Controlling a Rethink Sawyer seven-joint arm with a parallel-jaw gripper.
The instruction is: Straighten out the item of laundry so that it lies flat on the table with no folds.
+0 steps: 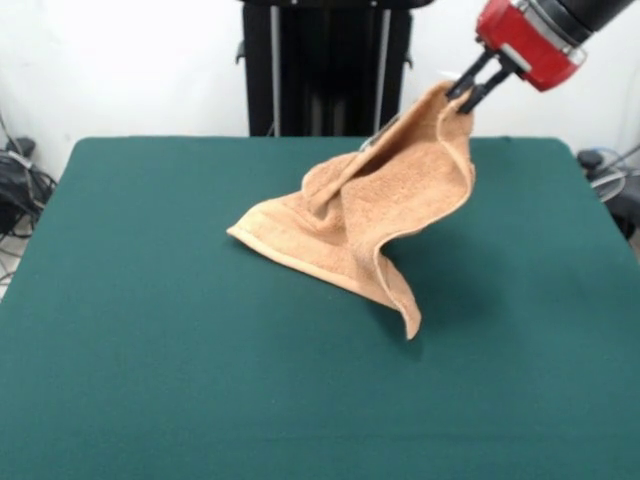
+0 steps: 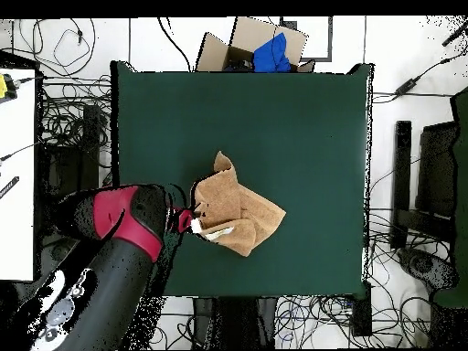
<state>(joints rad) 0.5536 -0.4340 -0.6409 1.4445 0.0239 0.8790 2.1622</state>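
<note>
The item of laundry [image 1: 375, 205] is a tan terry towel, lifted by one corner and draped in folds, its lower part resting on the green table [image 1: 150, 350]. My gripper [image 1: 467, 92] at the upper right is shut on the towel's top corner, holding it above the table. One free corner hangs down toward the front. In the overhead view the towel [image 2: 242, 208] lies crumpled near the table's middle, with my gripper [image 2: 190, 222] at its left edge and the table [image 2: 274, 110] spreading around it.
A cardboard box [image 2: 245, 46] with a blue object inside sits on the floor beyond the table's far edge. Cables lie on the floor around the table. A white desk [image 2: 16, 174] stands at the left.
</note>
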